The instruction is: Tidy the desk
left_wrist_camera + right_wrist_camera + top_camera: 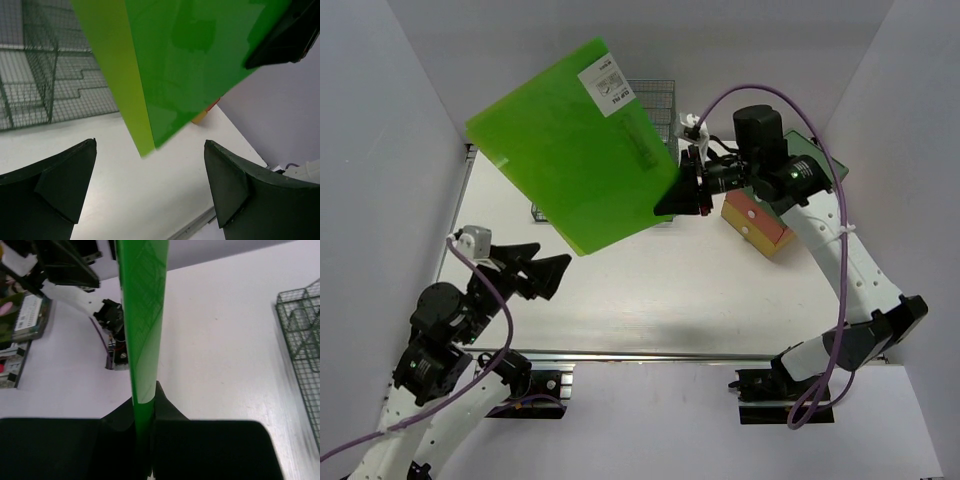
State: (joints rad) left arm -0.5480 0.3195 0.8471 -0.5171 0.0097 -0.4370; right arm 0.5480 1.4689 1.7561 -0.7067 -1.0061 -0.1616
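The right gripper [685,190] is clamped on the edge of a big green folder [570,145], which hangs in the air in front of its fingers, tilted, well above the desk [650,300]. I judge the step in hand is to bring this folder into the wire-mesh rack [655,98], which lies below the folder, ahead of the fingertips. To do it well, the grip must be firm, because the folder is wide and held by one edge only, so it can swing. It should be turned upright on its edge before it is lowered between the wires. The right arm reaches far forward with its wrist turned sideways. The left gripper [535,270] hovers high over the desk, its jaws apart and holding nothing.
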